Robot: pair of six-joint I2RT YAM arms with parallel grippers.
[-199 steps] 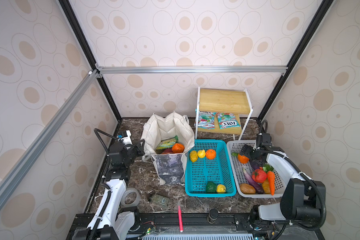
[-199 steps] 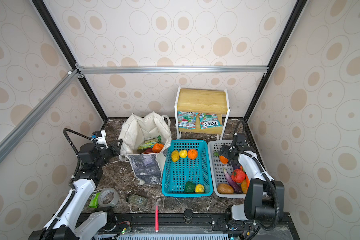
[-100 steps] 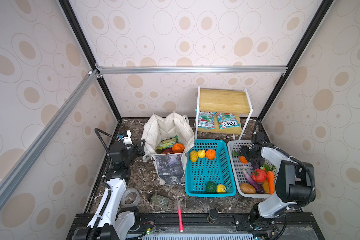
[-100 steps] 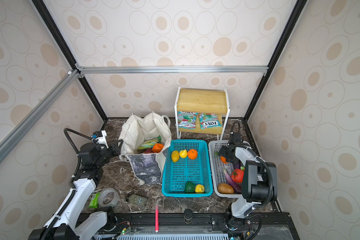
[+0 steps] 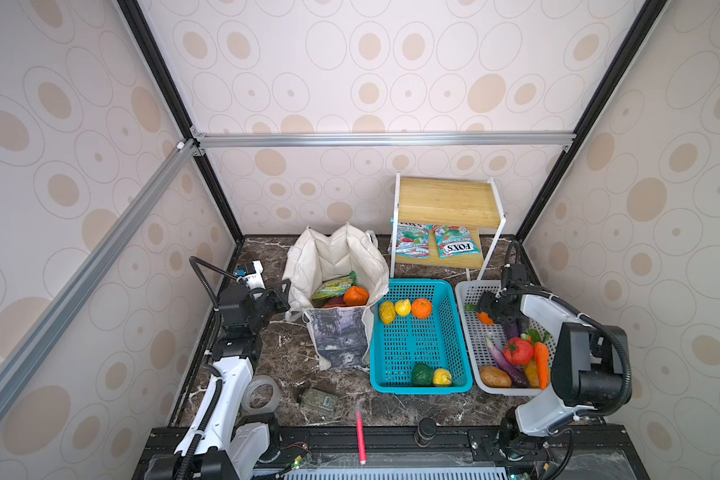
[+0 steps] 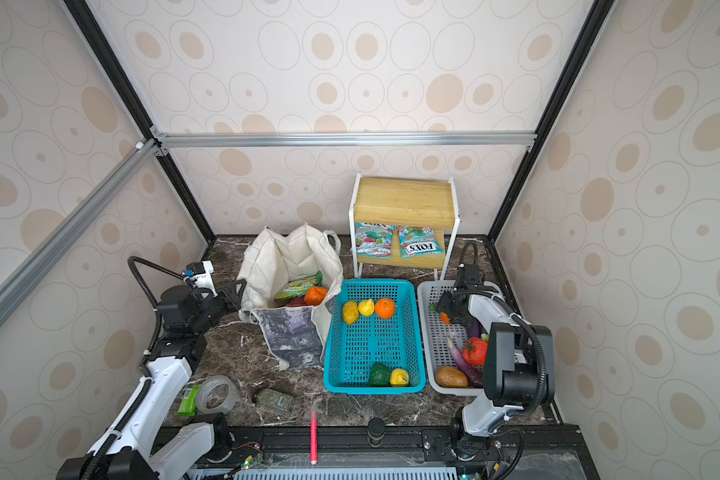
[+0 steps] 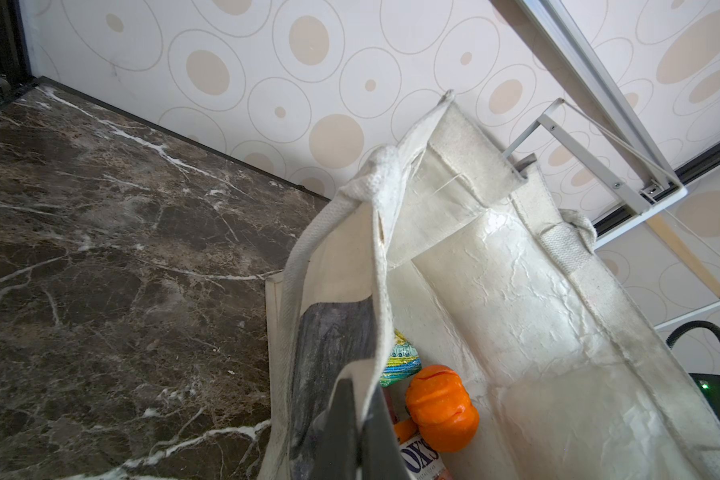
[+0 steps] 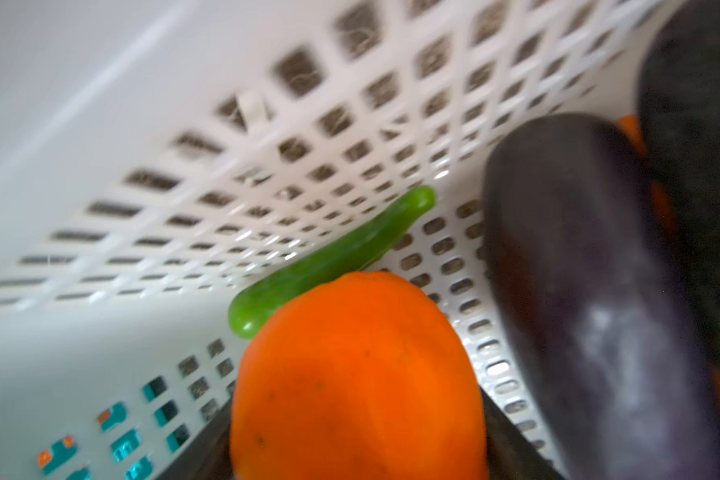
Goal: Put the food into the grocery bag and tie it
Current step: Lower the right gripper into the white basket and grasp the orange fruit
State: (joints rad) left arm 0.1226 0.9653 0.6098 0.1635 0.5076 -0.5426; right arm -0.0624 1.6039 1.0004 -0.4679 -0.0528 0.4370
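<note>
Along the front edge of the table lie a tape roll and a small bottle. Further back, the right hand reaches into the white basket, jaws either side of an orange toy fruit; through the blur I cannot tell whether they grip it. It looks light, hard and glossy, so probably slippery: best taken across its widest middle. An aubergine lies just beside, and the basket wall stands close, so a straight lift seems safest. Farther, past the teal basket, the grocery bag stands open, its soft rim pinched in the left hand; an orange pumpkin sits inside, with open room above the mouth.
</note>
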